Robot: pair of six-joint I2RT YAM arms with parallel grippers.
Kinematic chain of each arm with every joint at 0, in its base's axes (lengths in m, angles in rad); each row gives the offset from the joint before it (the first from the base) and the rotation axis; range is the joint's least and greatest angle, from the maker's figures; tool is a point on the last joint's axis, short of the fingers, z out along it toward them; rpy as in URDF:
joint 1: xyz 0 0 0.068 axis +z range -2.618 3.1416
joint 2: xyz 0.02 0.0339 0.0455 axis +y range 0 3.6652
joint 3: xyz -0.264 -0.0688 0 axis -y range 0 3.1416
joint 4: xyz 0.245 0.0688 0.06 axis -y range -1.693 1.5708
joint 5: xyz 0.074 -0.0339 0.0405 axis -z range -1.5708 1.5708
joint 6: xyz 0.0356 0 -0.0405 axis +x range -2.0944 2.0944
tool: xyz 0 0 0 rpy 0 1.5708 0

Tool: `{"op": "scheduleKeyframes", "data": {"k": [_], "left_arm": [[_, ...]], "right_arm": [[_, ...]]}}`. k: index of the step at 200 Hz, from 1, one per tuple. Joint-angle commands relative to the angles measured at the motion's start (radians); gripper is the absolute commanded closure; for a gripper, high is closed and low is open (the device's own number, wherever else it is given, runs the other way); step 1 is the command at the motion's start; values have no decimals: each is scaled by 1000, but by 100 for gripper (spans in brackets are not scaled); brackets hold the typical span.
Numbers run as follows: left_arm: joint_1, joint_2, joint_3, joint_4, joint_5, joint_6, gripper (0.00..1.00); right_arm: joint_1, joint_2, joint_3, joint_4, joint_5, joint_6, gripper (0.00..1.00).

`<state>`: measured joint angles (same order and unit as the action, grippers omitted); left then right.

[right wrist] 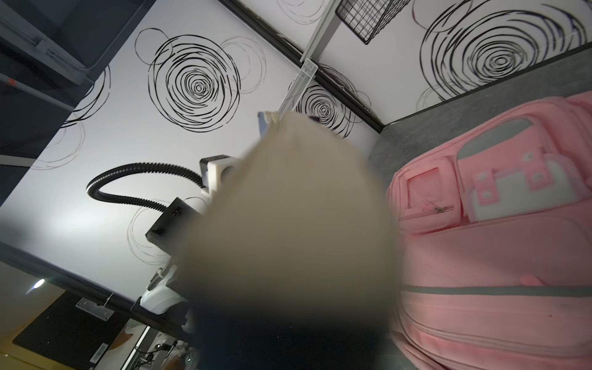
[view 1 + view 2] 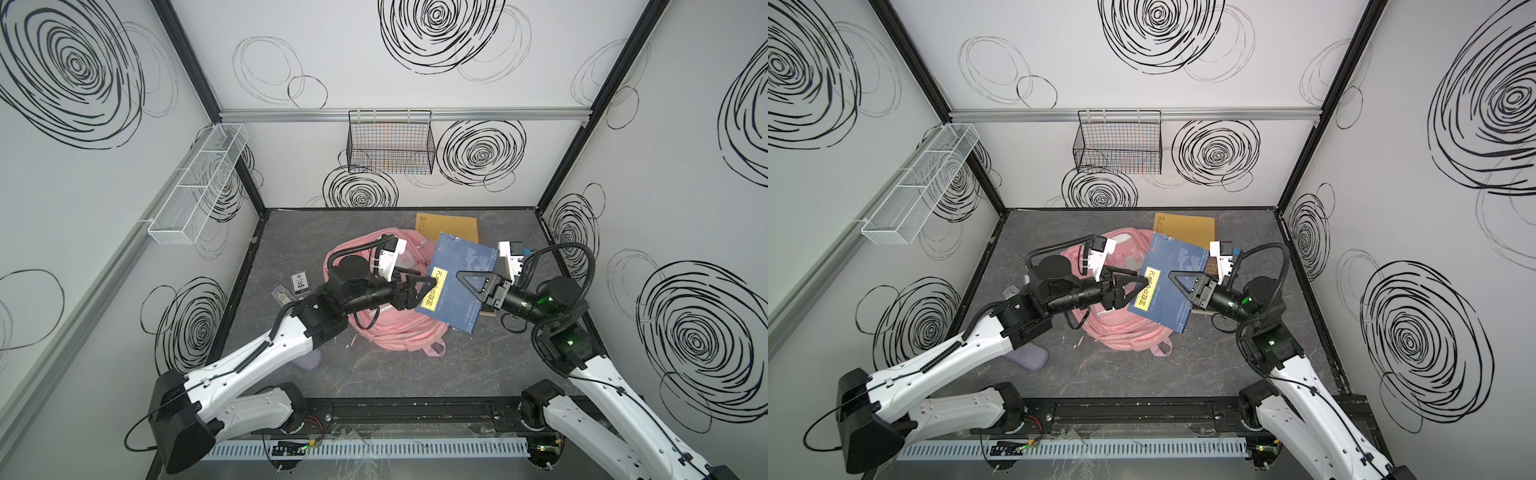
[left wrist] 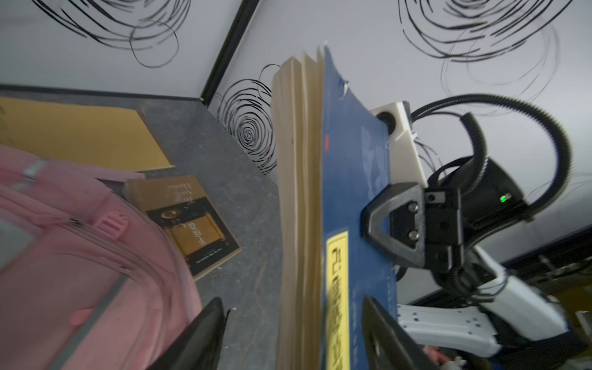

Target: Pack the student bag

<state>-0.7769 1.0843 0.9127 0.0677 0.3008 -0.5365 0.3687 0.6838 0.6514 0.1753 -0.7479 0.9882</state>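
Observation:
The student bag (image 2: pixel 395 328) (image 2: pixel 1121 332) lies in the middle of the grey table, pink, with white flap panels (image 1: pixel 499 195). Over its right side a blue book (image 2: pixel 457 266) (image 2: pixel 1177 266) with a yellow label is held up off the table. My right gripper (image 2: pixel 461 279) (image 2: pixel 1173 276) is shut on the book's right edge, one finger (image 3: pixel 384 224) flat on the cover. My left gripper (image 2: pixel 430 286) (image 3: pixel 293 301) is open at the book's left edge, its fingers standing clear on either side of the pages. Blurred pages (image 1: pixel 288 208) block the right wrist view.
A yellow-brown folder (image 2: pixel 449 226) lies behind the bag. A brown book (image 3: pixel 189 221) lies beside the bag under the held book. A small card (image 2: pixel 301 282) and a grey pouch (image 2: pixel 309 359) lie left of the bag. A black wire basket (image 2: pixel 390 145) hangs on the back wall.

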Motion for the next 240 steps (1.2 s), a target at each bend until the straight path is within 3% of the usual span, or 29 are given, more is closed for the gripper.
{"op": "scheduleKeyframes", "data": {"k": [1, 20, 52, 92, 138, 153, 174, 188, 199, 212, 240], "left_arm": [[7, -32, -54, -92, -166, 278, 23], [-7, 23, -54, -197, -187, 441, 23], [-77, 182, -31, -279, -243, 600, 22], [-104, 344, -8, -281, -215, 647, 21], [-85, 467, 42, -398, -255, 681, 32], [-76, 474, 35, -396, -258, 675, 40], [-53, 474, 43, -402, -238, 663, 62], [-37, 470, 55, -410, -215, 651, 83], [-30, 463, 61, -413, -204, 640, 87], [-26, 451, 58, -404, -189, 636, 100], [-25, 410, 43, -373, -163, 615, 100]], "right_arm": [[-71, -44, 92, -280, 154, -111, 100], [-175, -56, 115, -472, 210, -195, 100], [-280, -74, 62, -455, 97, -198, 100], [-302, -69, 48, -455, 69, -217, 100], [-314, -59, 27, -435, 38, -219, 100], [-318, -54, 18, -423, 30, -218, 100], [-321, -46, 4, -406, 22, -209, 100], [-323, -41, -1, -396, 16, -203, 100], [-324, -38, -2, -396, 15, -204, 100], [-326, -35, 1, -402, 19, -209, 100], [-327, -32, -7, -412, 21, -210, 100]]}}
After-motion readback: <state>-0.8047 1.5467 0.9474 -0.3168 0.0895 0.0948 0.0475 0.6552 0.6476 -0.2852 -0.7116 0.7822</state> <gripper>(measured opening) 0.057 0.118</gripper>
